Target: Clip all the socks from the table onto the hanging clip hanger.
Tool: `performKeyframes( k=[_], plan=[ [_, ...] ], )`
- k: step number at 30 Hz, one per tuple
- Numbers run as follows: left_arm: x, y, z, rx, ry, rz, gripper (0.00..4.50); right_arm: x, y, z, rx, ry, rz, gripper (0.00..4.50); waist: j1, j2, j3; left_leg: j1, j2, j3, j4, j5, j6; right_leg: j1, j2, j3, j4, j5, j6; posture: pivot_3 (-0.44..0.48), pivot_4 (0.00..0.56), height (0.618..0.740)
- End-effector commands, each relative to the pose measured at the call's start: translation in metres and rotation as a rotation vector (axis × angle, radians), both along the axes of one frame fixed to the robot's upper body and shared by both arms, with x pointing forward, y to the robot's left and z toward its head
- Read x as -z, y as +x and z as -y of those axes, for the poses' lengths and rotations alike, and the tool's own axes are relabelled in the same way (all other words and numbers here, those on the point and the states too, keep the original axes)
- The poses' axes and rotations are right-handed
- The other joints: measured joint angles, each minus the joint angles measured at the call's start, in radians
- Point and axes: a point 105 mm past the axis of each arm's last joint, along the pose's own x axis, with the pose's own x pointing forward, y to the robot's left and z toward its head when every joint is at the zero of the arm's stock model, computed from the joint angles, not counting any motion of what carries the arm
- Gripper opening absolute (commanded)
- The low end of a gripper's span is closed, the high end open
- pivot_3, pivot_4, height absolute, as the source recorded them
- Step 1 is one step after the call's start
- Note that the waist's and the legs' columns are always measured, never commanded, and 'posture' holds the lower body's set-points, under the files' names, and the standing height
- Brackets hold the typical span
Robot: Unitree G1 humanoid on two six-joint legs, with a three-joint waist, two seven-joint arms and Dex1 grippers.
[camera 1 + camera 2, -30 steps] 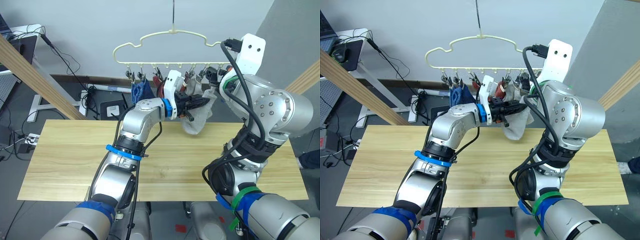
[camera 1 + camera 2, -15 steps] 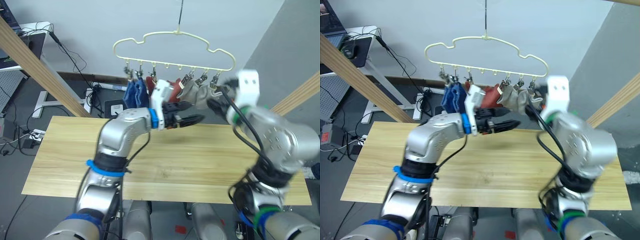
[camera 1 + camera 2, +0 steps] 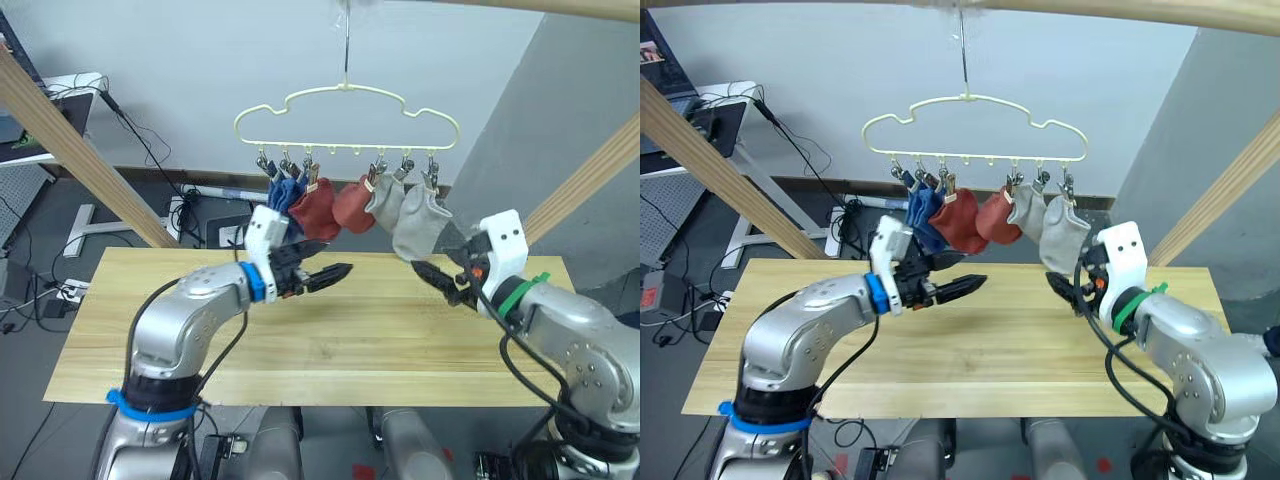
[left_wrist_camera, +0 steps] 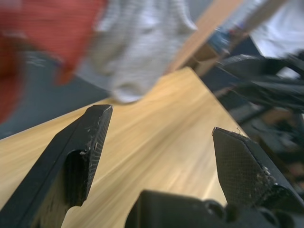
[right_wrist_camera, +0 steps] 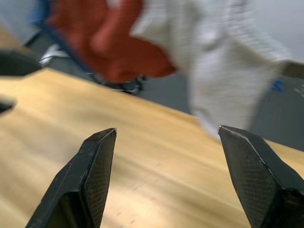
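Hanging socks (image 3: 330, 208), both pincers spread

Even, soft room light fills both head views, bright enough to read the grain of the counter (image 3: 400, 330) with no hard glare. Faint, diffuse shadows lie on the wood beneath the arms. The head views are mostly sharp, with slight bending of straight lines toward the edges. The wrist views are much softer: the socks (image 5: 223, 71) smear into blurred red and grey patches, and the wood streaks as if in motion, while the near fingers (image 4: 80, 156) of the left claw (image 4: 161, 142) stay fairly crisp.
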Motion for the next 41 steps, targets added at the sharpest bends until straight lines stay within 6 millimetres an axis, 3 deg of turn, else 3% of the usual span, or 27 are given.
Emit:
performKeyframes(
  k=[1, 5, 10, 12, 20, 28, 41],
  plan=[
    [-0.012, -0.01, -0.009, -0.052, -0.018, 0.094, 3.87, -0.004, -0.009, -0.005, -0.059, -0.021, 0.097, 3.55, 0.003, -0.002, -0.013, 0.0, 0.0, 0.0, 0.0, 0.0, 0.0, 0.001, 0.0, 0.0, 0.0, 0.0, 0.0, -0.047, 0.166, 0.74],
    [0.001, -0.021, -0.026, -0.15, -0.019, 0.099, 3.87, 0.007, -0.013, 0.001, -0.061, -0.025, 0.14, 3.55, 0.004, -0.003, -0.04, 0.003, 0.0, 0.0, 0.001, 0.001, 0.002, 0.003, 0.0, 0.0, 0.0, -0.002, 0.003, -0.012, 0.144, 0.74],
    [0.02, -0.031, -0.047, -0.266, -0.022, 0.054, 3.87, 0.02, -0.018, 0.01, -0.044, -0.03, 0.2, 3.55, 0.006, -0.006, -0.06, 0.02, 0.0, 0.001, 0.0, 0.001, 0.002, 0.02, 0.0, 0.001, -0.001, -0.003, 0.001, 0.015, 0.138, 0.74],
    [0.033, -0.038, -0.063, -0.339, -0.009, 0.03, 3.87, 0.033, -0.022, 0.014, -0.046, -0.036, 0.185, 3.55, 0.008, -0.007, -0.069, 0.021, 0.0, 0.002, 0.0, 0.001, 0.003, 0.021, 0.0, 0.002, -0.001, -0.006, -0.006, 0.028, 0.138, 0.74],
    [0.068, -0.06, -0.097, -0.529, 0.011, -0.045, 3.87, 0.067, -0.041, 0.028, -0.073, -0.073, 0.133, 3.55, 0.035, -0.01, -0.09, 0.022, 0.0, 0.003, 0.001, 0.002, 0.004, 0.021, 0.0, 0.003, -0.001, -0.007, -0.01, 0.061, 0.132, 0.74],
    [0.083, -0.085, -0.11, -0.639, 0.001, -0.068, 3.87, 0.09, -0.062, 0.031, -0.11, -0.082, 0.064, 3.55, 0.056, -0.011, -0.096, 0.023, 0.001, 0.004, 0.0, 0.002, 0.004, 0.021, -0.001, 0.003, -0.003, -0.009, -0.012, 0.08, 0.131, 0.74],
    [0.078, -0.087, -0.115, -0.666, -0.026, -0.009, 3.87, 0.104, -0.061, 0.036, -0.091, -0.09, 0.051, 3.55, 0.059, -0.011, -0.116, 0.023, 0.002, 0.007, 0.0, -0.002, -0.001, 0.022, -0.004, 0.003, -0.022, -0.009, -0.013, 0.101, 0.124, 0.74]
  ],
)
